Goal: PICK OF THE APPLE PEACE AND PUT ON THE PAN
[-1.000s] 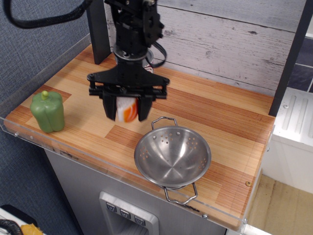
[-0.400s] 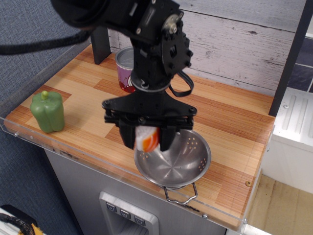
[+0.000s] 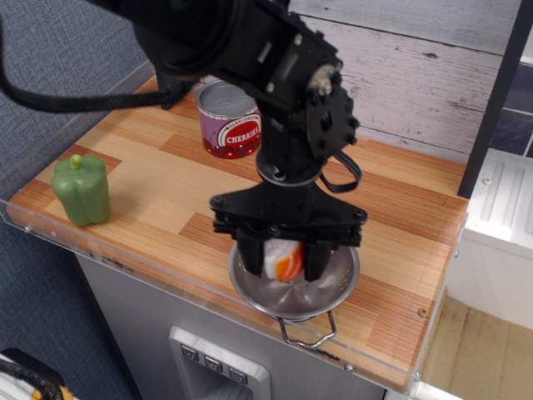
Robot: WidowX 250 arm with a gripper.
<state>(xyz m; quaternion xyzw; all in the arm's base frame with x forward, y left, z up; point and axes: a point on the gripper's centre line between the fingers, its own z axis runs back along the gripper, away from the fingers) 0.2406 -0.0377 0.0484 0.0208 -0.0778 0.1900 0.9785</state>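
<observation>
My gripper (image 3: pixel 283 262) is shut on the apple piece (image 3: pixel 283 259), a small white wedge with orange-red striped skin. It holds the piece just above the inside of the pan (image 3: pixel 333 293), a shiny steel colander with small holes and wire loop handles. The gripper and arm hide most of the pan's bowl and its far handle. The near handle (image 3: pixel 306 332) shows at the counter's front edge.
A green toy bell pepper (image 3: pixel 82 190) stands at the left of the wooden counter (image 3: pixel 158 187). A purple-red cherries can (image 3: pixel 228 120) stands at the back, behind the arm. A grey plank wall (image 3: pixel 416 75) backs the counter.
The gripper has carried the apple piece right and forward, from beside the pan to over its bowl, and lower. The cherries can has come into view behind the arm.
</observation>
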